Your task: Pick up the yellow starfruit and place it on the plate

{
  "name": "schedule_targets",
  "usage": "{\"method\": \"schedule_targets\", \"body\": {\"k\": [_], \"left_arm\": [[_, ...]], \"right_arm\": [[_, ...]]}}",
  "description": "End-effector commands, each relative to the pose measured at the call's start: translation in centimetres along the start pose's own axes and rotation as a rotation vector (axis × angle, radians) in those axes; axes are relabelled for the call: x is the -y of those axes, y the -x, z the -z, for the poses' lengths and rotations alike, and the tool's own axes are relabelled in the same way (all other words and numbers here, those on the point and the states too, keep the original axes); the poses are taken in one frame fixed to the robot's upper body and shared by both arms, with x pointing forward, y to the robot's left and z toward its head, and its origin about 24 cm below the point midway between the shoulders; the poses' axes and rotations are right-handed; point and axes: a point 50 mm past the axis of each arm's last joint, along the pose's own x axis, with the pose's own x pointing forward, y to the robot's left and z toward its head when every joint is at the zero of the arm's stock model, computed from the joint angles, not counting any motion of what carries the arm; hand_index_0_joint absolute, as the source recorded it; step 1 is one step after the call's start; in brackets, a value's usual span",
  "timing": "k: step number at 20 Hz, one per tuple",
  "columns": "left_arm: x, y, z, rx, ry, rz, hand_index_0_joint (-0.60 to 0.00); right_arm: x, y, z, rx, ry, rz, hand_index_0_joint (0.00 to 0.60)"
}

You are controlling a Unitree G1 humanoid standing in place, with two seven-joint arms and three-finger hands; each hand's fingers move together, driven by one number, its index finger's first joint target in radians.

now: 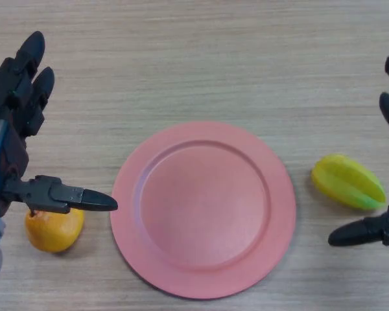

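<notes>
Head view, looking down on a wooden table (201, 58). A pink plate (203, 208) sits in the middle with nothing on it. The yellow starfruit (348, 182) lies just right of the plate, apart from its rim. The right hand (384, 230) shows at the right edge, fingers spread wide above and beside the starfruit without touching it. The left hand (19, 116) hovers at the left, fingers straight, thumb above an orange fruit (53, 228). The pick-up looks not yet begun; next, the right hand likely needs to close on the starfruit.
</notes>
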Motion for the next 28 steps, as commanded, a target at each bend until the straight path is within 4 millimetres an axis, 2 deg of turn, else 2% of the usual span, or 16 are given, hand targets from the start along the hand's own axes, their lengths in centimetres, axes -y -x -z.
{"method": "schedule_targets", "body": {"k": [1,7,11,13,18,24,28], "left_arm": [[-1.7,0.1,-3.6,0.209,-0.102,-0.041,0.000],[-1.3,0.3,-4.0,0.205,-0.088,-0.051,0.000],[-0.8,0.5,-4.1,0.188,-0.066,-0.043,0.000],[-0.5,0.9,-4.1,0.155,-0.058,0.004,0.000],[-0.8,1.1,-3.8,0.121,-0.026,0.009,0.000],[-1.6,1.7,-3.8,0.131,-0.007,-0.003,0.000],[-1.9,1.7,-3.6,0.121,-0.006,-0.005,0.000]], "right_arm": [[0.8,0.4,-2.7,0.172,0.080,0.041,0.000],[0.8,0.4,-2.4,0.163,0.081,0.028,0.000],[1.1,-0.9,-1.3,0.145,0.109,0.065,0.000],[1.4,-2.2,-0.2,0.150,0.148,0.089,0.000],[2.2,-5.0,3.7,0.113,0.207,0.132,0.000],[2.2,-6.2,6.8,0.083,0.176,0.114,0.000],[2.2,-6.2,8.5,0.052,0.188,0.131,0.000]]}}
